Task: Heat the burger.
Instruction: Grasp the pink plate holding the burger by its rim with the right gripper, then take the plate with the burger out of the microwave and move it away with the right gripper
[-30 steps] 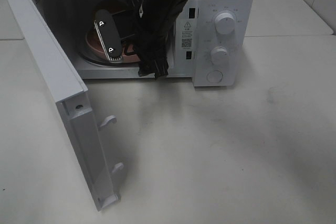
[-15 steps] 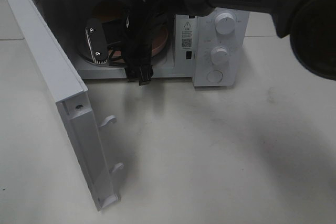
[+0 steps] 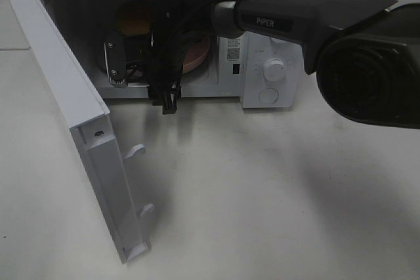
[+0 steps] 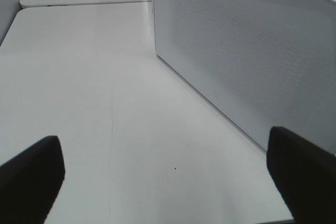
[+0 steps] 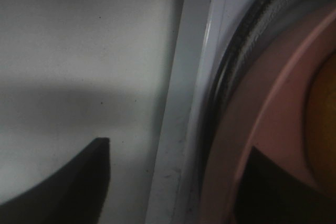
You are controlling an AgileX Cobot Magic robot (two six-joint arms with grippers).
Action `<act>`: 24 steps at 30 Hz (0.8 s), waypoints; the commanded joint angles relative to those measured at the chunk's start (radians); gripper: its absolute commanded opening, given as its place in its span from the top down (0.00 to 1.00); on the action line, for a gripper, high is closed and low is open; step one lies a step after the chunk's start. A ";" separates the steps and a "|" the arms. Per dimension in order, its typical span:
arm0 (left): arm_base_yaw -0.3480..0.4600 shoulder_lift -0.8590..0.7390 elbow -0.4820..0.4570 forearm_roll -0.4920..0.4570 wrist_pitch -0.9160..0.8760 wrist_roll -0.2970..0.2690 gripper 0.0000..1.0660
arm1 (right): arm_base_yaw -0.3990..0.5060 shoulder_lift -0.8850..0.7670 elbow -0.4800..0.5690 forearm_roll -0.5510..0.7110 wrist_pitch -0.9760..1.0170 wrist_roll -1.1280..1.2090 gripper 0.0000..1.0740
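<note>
Microwave point(image 3: 272, 63): white, on the table point(image 3: 275, 195), door point(image 3: 72, 129) swung wide open toward the left.
Burger point(image 3: 134, 16): inside the microwave cavity, golden bun visible toward the back left, partly hidden by the arm.
Pink plate point(image 3: 197, 54): inside the cavity, under the burger; rim also close up in the right wrist view point(image 5: 247, 129), beside the dark turntable ring.
Right claw point(image 3: 131, 57): reaching into the cavity at the plate and burger; fingers apart, one finger point(image 5: 79, 177) over the table outside the sill, the other over the plate; hold on anything cannot be told.
Left claw point(image 4: 168, 177): released, fingers spread wide, above bare table beside the microwave's perforated side wall.
</note>
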 commanded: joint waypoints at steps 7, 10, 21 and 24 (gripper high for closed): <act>-0.003 -0.024 0.004 0.005 -0.002 -0.001 0.06 | -0.011 0.001 -0.007 -0.013 0.020 0.074 1.00; -0.003 -0.024 0.004 0.005 -0.002 -0.001 0.06 | -0.011 0.001 -0.007 -0.017 0.022 0.074 1.00; -0.003 -0.024 0.004 0.005 -0.002 -0.001 0.06 | 0.001 -0.002 -0.007 -0.001 0.060 0.018 1.00; -0.003 -0.024 0.004 0.005 -0.002 -0.001 0.06 | 0.003 -0.003 -0.007 0.015 0.076 -0.023 1.00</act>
